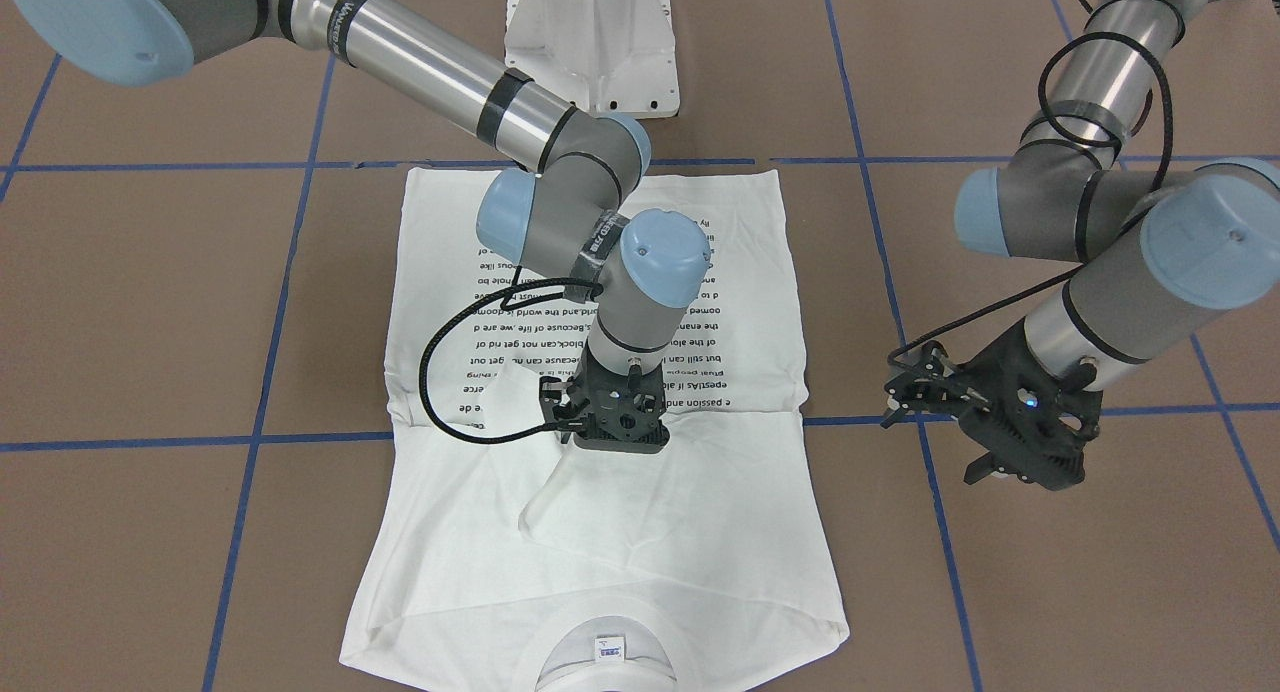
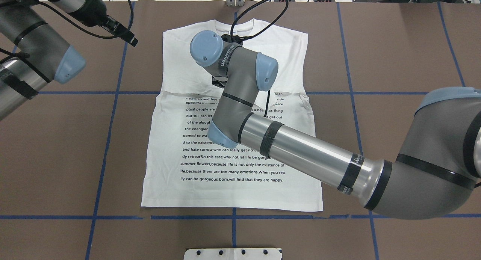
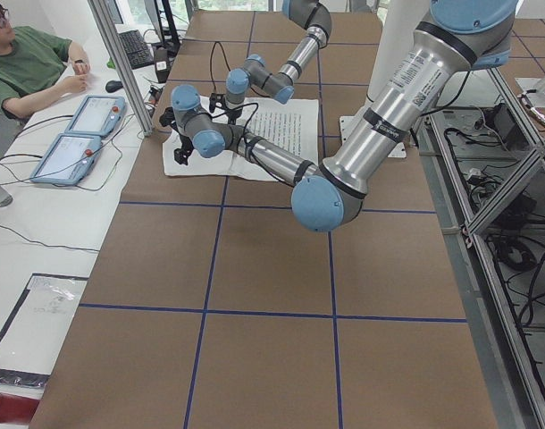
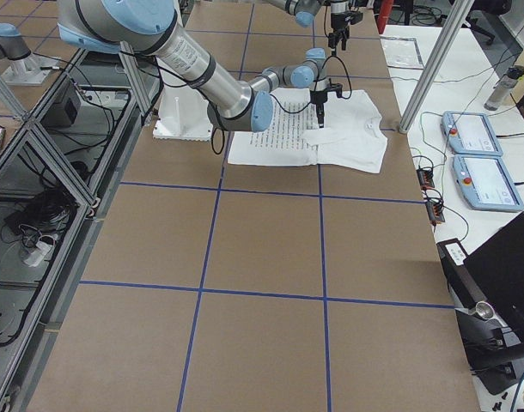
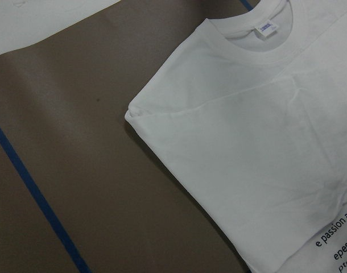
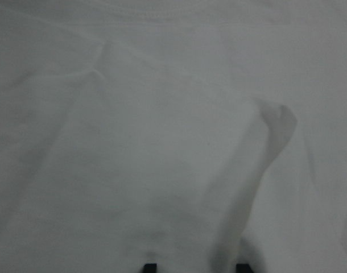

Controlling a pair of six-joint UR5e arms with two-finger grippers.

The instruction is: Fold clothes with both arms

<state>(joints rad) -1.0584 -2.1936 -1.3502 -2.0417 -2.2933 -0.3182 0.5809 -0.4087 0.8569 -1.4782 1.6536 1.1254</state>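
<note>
The white T-shirt (image 1: 700,532) lies flat on the brown table, text block (image 2: 233,154) up and collar (image 1: 600,632) at the far edge, sleeves folded in. My right gripper (image 1: 600,452) stands over the chest, pointing down. A tented sleeve fold (image 1: 545,502) rises to it. In the right wrist view the fingertips (image 6: 149,267) stand apart and a cloth ridge (image 6: 259,170) runs up beside one. My left gripper (image 1: 975,467) hovers off the shirt's side over bare table, looks open and holds nothing. Its view shows the shirt's shoulder (image 5: 247,142) and neck label (image 5: 266,27).
Blue tape lines (image 2: 105,139) grid the table. The white pedestal base (image 1: 590,42) stands at the robot's edge. Past the far edge are a metal post (image 3: 121,63), two teach pendants (image 3: 94,116) and a seated operator (image 3: 22,63).
</note>
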